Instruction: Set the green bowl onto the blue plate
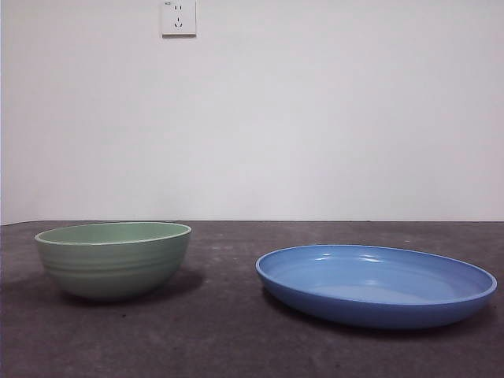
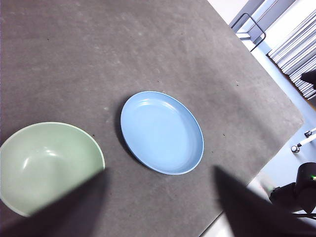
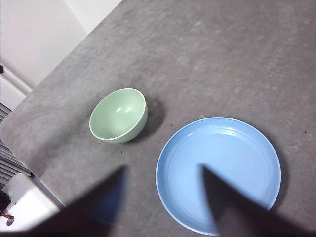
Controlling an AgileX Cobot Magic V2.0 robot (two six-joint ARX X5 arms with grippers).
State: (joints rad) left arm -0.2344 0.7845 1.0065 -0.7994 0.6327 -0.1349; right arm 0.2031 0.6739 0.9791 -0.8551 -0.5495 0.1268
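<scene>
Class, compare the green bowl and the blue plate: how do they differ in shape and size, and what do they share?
The green bowl is deep and tall; the blue plate is shallow and low. The plate is wider than the bowl. The bowl's outside has faint ridges; the plate's rim looks smooth. Both are round, glossy, empty and upright, apart on the dark table.

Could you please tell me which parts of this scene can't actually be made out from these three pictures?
- Green bowl: its inside is hidden by its own wall in the front view; in the left wrist view the left hand covers its near rim.
- Blue plate: the right hand hides part of its near side in the right wrist view.
- Both arms: out of the front view.
- Wall socket: cut off by the top edge.
</scene>
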